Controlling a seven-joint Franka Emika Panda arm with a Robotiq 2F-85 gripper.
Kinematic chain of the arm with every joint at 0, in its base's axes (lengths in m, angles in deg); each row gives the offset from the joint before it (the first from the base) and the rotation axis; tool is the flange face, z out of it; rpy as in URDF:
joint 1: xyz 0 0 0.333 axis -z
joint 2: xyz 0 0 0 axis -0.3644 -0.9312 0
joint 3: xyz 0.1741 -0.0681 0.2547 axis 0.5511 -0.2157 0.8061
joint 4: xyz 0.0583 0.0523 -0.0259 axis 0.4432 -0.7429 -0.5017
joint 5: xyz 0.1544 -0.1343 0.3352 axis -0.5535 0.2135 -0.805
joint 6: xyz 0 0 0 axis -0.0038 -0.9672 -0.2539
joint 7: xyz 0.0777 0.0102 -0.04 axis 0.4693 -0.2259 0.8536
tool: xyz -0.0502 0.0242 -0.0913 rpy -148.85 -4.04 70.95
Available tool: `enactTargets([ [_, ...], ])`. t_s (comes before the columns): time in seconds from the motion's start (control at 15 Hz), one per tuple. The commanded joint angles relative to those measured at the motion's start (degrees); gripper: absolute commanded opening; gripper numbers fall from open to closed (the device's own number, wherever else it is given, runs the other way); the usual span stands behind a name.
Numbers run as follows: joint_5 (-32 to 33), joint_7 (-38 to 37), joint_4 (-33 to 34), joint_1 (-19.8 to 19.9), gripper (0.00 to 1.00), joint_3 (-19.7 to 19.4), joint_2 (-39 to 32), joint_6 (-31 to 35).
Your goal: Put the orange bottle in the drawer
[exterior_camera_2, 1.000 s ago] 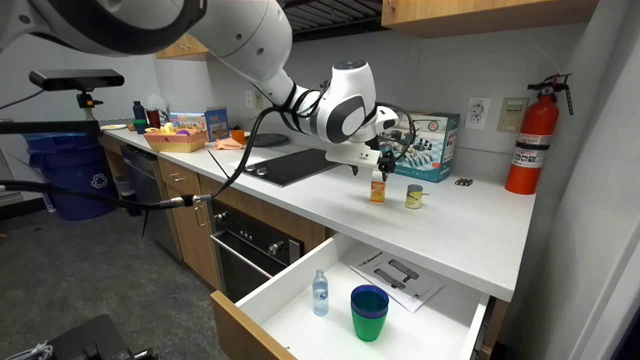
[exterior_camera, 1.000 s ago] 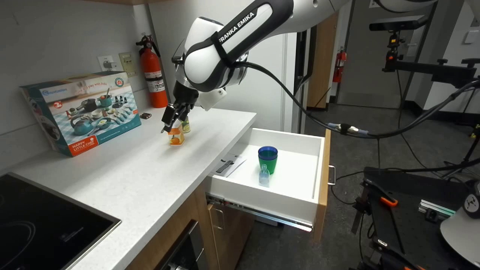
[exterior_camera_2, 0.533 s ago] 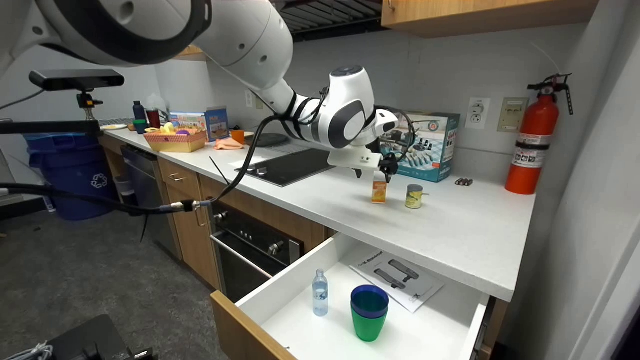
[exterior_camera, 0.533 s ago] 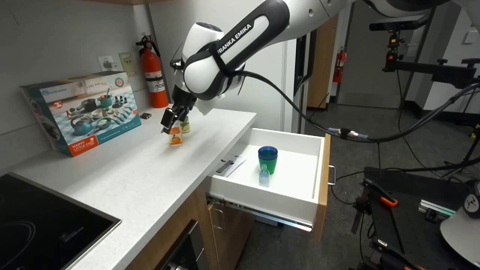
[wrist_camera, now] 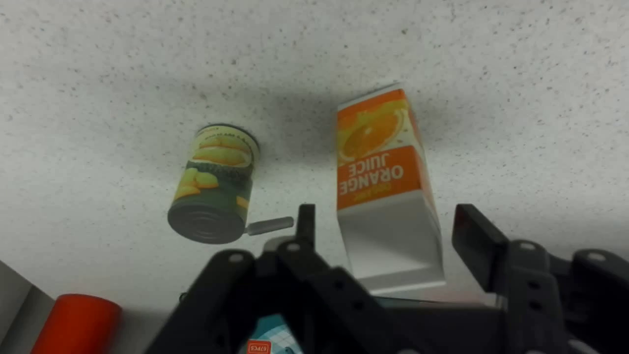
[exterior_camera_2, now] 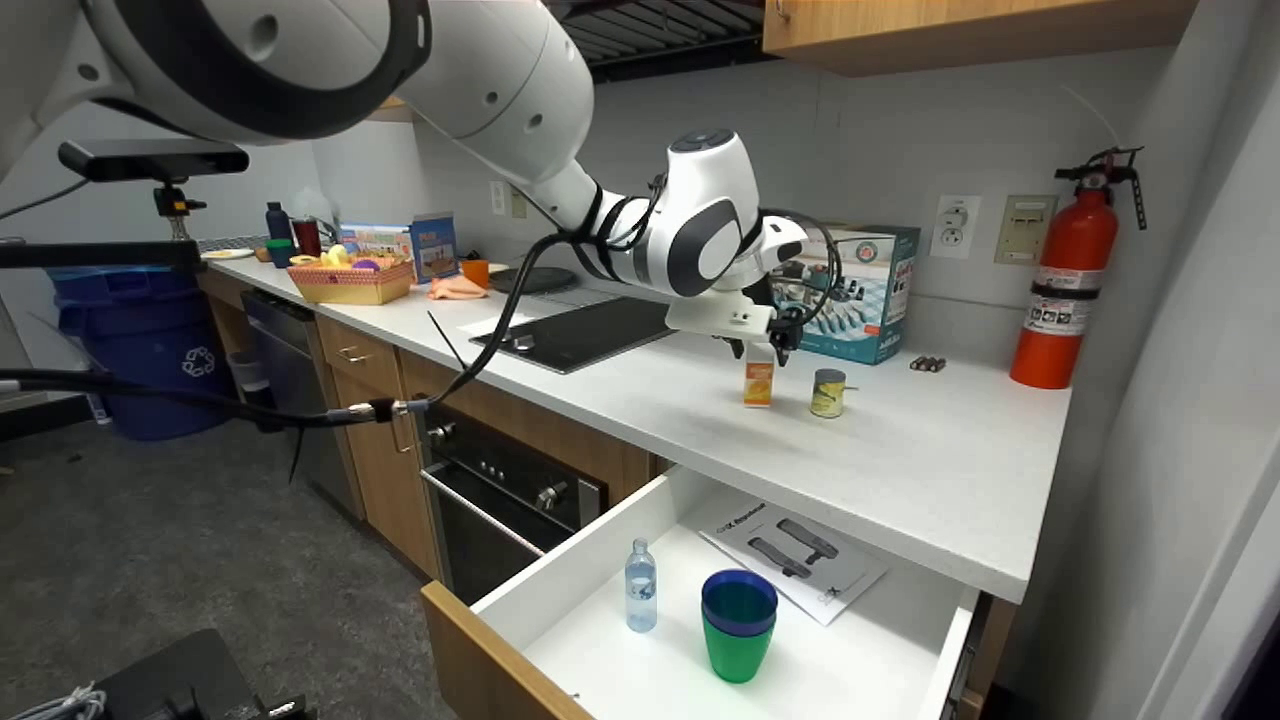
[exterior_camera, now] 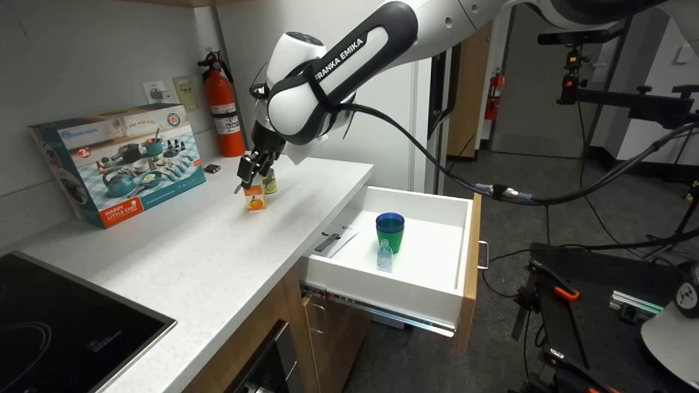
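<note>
The orange bottle is a small orange juice carton with a white top. It stands upright on the counter in both exterior views [exterior_camera: 255, 203] [exterior_camera_2: 758, 384] and in the wrist view [wrist_camera: 376, 162]. My gripper [wrist_camera: 385, 216] is open, with one finger on each side of the carton's white top and a visible gap on both sides. In an exterior view the gripper [exterior_camera_2: 760, 352] is at the carton's top from above. The white drawer [exterior_camera_2: 585, 570] is pulled open below the counter; its wall also shows in an exterior view [exterior_camera: 382, 284].
A yellow-green can [wrist_camera: 216, 182] stands close beside the carton. A toy box [exterior_camera: 136, 164] and fire extinguisher [exterior_camera_2: 1065, 300] are behind. The drawer holds a clear bottle [exterior_camera_2: 641, 600], stacked blue and green cups [exterior_camera_2: 738, 645] and a printed sheet [exterior_camera_2: 850, 585].
The gripper has come down slightly, then shifted a little around the carton's top; its fingers look closer together in an exterior view. The carton has turned or shifted slightly.
</note>
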Motion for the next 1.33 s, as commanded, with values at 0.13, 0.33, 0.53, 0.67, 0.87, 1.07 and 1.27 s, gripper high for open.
enactTargets([
  [0.13,1.0,-0.9,3.2,-0.4,0.27,0.1,-2.5,0.1],
  [0.33,0.8,0.0,3.1,0.1,0.18,0.7,-1.7,-1.1],
  [0.53,0.5,0.9,2.1,0.8,0.18,1.2,0.0,-3.2],
  [0.67,0.1,1.5,0.5,1.5,0.18,1.6,1.8,-3.4],
  [0.87,0.0,2.4,-2.8,2.1,0.18,1.8,4.7,-3.0],
  [1.07,-0.2,3.5,-6.8,2.9,0.18,2.0,8.0,-4.4],
  [1.27,-0.8,5.3,-12.4,4.0,0.18,2.4,11.9,-5.8],
])
